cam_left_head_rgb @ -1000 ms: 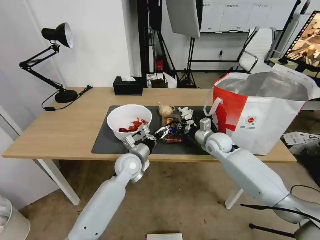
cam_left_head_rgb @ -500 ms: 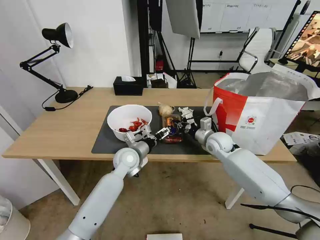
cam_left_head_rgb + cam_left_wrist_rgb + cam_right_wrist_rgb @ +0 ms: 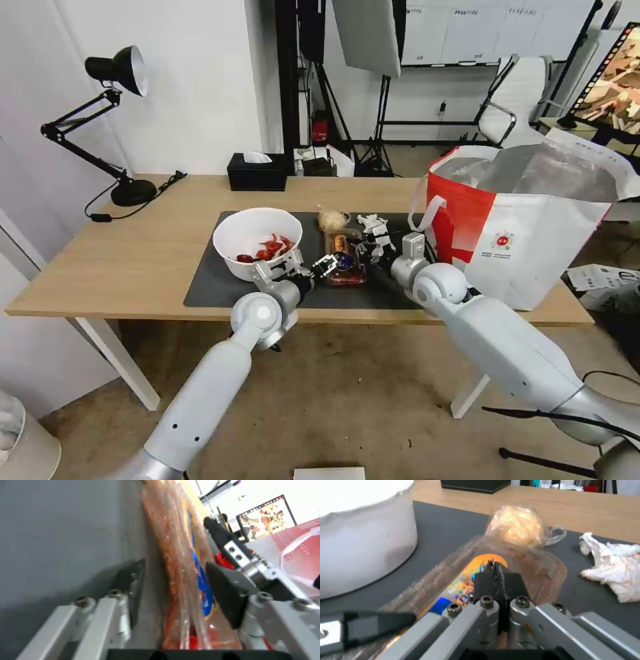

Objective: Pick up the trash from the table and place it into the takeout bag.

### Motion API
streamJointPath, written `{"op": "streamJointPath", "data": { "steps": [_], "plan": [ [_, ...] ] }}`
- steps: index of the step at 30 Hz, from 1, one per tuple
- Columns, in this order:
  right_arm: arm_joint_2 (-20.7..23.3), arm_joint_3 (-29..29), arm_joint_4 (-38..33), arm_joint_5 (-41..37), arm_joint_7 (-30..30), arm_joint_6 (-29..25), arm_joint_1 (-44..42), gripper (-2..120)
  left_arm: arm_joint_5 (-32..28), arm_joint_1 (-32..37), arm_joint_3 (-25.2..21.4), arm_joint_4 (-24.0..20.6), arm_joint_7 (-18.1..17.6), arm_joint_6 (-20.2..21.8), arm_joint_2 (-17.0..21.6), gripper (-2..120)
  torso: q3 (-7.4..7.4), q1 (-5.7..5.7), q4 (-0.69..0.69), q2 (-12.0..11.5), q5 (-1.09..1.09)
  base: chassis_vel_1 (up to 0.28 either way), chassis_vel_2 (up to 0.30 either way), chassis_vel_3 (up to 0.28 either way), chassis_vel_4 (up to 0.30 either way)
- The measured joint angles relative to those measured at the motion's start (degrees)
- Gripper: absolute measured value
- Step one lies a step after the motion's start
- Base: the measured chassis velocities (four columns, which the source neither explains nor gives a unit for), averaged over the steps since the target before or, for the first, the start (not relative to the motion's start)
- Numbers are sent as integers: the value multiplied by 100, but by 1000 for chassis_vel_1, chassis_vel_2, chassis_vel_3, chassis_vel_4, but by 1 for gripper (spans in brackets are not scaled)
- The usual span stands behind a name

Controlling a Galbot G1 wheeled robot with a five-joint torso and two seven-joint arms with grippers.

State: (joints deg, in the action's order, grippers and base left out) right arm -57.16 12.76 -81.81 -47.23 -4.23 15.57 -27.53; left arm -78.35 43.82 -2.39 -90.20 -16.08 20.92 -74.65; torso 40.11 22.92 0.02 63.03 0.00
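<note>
On the table (image 3: 133, 253) a dark mat (image 3: 213, 283) carries the trash. The clear plastic box (image 3: 345, 261) with an orange-blue label lies at its middle. My left gripper (image 3: 325, 265) is open, and its fingers (image 3: 133, 590) straddle the near edge of the box (image 3: 181, 562). My right gripper (image 3: 369, 251) is shut, its tips (image 3: 496, 566) over the top of the box (image 3: 460, 580). The white bowl (image 3: 257, 240) with red scraps stands left of the box. The yellowish wad (image 3: 516, 526) and the tissue wad (image 3: 613, 565) lie behind it. The takeout bag (image 3: 527, 233) stands open at the right.
A black tissue box (image 3: 257, 172) sits at the table's back edge and a black desk lamp (image 3: 123, 127) at the far left. The bag's loop handle (image 3: 421, 207) hangs toward the mat. Bare wood stretches left of the mat.
My left gripper has come down and begun to close, bringing its open fingers closer onto the box's near edge. The right gripper has shifted only slightly farther over the box.
</note>
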Motion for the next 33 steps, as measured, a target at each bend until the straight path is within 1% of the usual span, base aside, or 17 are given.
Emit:
{"op": "streamJointPath", "data": {
  "steps": [2,4,6,9,10,13,14,15,18,21,22,25,26,28,29,30,33],
  "plan": [
    [0,0,-8,-1,1,0,-4,0,-2,9,5,-7,-10,6,0,47,0,0,0,0,0,0,0,0,0],
    [4,5,-30,-1,5,1,-13,0,-10,19,31,-12,-13,21,-3,37,0,0,-3,0,-1,0,0,0,0],
    [6,6,-36,-1,6,1,-14,0,-13,19,42,-13,-13,28,-5,34,0,0,-4,0,-1,0,0,0,0],
    [24,9,-63,-9,19,2,-17,0,-17,25,47,-13,7,33,-5,18,0,0,-4,0,-1,0,0,0,0],
    [24,9,-63,-9,19,2,-17,0,-17,25,47,-13,7,33,-5,18,0,0,-4,0,-1,0,0,0,0],
    [43,9,-96,-28,28,2,-33,0,-20,32,32,-18,14,27,-1,6,0,0,-5,0,-1,0,0,0,0],
    [43,9,-96,-28,28,2,-33,0,-20,32,32,-18,14,27,-1,6,0,0,-5,0,-1,0,0,0,0],
    [46,8,-105,-31,31,2,-40,0,-20,33,28,-23,15,23,3,1,0,0,-4,0,-1,0,0,0,0],
    [45,-12,-126,-54,33,-12,-65,0,-18,36,21,-36,15,22,6,0,0,0,-4,0,0,0,0,0,0],
    [23,-95,-193,-226,34,-159,-118,0,-3,53,5,-69,23,11,7,0,0,0,-3,0,0,0,0,0,0],
    [4,-173,-262,-362,48,-306,-166,0,8,73,-9,-109,21,-4,9,0,1,0,-2,-1,0,0,0,0,0],
    [-55,-481,-576,-659,397,-731,-330,0,34,134,-38,-297,74,-89,27,0,1,0,-1,-1,0,0,0,0,0],
    [-55,-481,-576,-659,397,-731,-330,0,34,134,-38,-297,74,-89,27,0,1,0,-1,-1,0,0,0,0,0],
    [-79,-741,-901,-965,666,-904,-464,0,37,162,-51,-443,136,-147,48,0,1,0,-2,-1,0,0,0,0,0],
    [-91,-921,-1181,-1224,893,-985,-558,5,38,170,-51,-529,177,-201,62,0,0,0,-2,-1,0,0,0,0,0],
    [-91,-921,-1181,-1224,893,-985,-558,5,38,170,-51,-529,177,-201,62,0,0,0,-2,-1,0,0,0,0,0],
    [-80,-1191,-1644,-1534,1187,-1100,-743,15,38,176,-62,-679,282,-321,90,0,0,0,-1,-1,0,0,0,0,0]
  ]
}}
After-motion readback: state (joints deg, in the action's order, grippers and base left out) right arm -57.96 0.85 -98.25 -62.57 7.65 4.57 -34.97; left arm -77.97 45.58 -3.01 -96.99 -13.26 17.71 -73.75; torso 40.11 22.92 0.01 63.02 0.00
